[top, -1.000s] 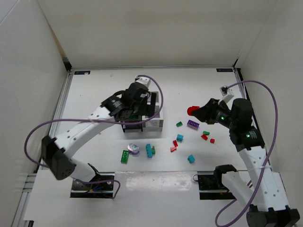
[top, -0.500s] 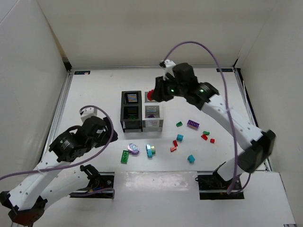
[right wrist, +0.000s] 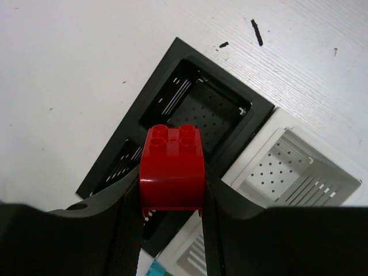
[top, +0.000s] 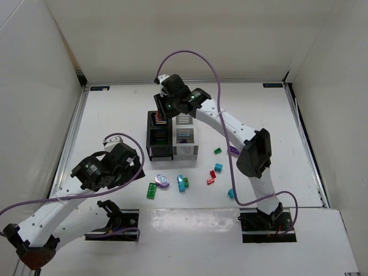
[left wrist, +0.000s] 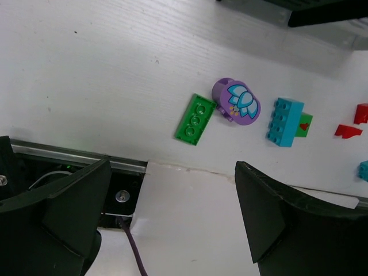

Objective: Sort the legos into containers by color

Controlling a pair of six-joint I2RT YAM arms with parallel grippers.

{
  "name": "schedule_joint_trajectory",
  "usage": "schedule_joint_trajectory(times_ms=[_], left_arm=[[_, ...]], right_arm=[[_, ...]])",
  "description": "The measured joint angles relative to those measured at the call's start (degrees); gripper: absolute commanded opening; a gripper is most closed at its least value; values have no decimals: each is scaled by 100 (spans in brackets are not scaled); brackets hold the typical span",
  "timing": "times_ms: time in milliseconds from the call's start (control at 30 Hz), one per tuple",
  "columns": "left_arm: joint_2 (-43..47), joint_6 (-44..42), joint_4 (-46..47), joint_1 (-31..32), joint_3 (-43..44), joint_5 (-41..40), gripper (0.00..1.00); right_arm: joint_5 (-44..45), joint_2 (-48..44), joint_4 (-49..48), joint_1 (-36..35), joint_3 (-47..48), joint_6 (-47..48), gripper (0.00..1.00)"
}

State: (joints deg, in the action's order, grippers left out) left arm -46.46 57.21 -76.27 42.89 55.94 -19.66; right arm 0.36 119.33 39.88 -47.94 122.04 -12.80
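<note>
The right pincer is clenched on a red brick, studs up. It hangs over the containers, four square bins joined in a block on the tabletop, with two black on the left and two white on the right.

In the overhead view the right arm reaches across to the far black bin, and red shows there just under the pincer. Whether that is the held brick or something lying in the bin I cannot tell. From the right wrist, one black bin beyond the brick shows its perforated floor. One white bin beside it shows a dotted floor and slotted walls. A teal speck sits at the bottom edge of that view, on the tabletop outside the bins.

Overhead, the near white bin holds something purple with a touch of teal, too small to make out. The near black bin holds something green.

More legos lie loose on the tabletop on the near side of the block. The left pincer is released, its fingers spread wide with nothing between them. It hangs above a green flat brick just beside a purple round piece with a flower print. Near these, a teal brick touches a small green piece marked with a red heart. Red bits lie at the right edge of that view.
</note>
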Motion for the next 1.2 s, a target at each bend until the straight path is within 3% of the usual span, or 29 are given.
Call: schedule_joint_trajectory(times_ms=[300, 400, 467, 600, 867, 967, 1200], left_arm=[[-103, -151, 317, 0, -365, 481, 99], [-103, -195, 452, 0, -472, 629, 99], [-111, -229, 511, 0, -538, 713, 99], [-140, -256, 632, 0, -645, 846, 99], [-111, -291, 857, -4, -964, 1010, 99], [-59, -286, 927, -4, -1158, 1121, 99], [4, -358, 1095, -4, -1276, 1333, 99]], right_arm=[[597, 763, 181, -127, 702, -7, 2], [616, 817, 205, -127, 723, -20, 11], [640, 848, 212, -131, 730, -17, 26], [710, 872, 238, -155, 730, -15, 38], [684, 872, 240, -219, 754, 13, 74], [671, 870, 243, -229, 765, 17, 79], [640, 577, 273, -234, 542, 22, 79]])
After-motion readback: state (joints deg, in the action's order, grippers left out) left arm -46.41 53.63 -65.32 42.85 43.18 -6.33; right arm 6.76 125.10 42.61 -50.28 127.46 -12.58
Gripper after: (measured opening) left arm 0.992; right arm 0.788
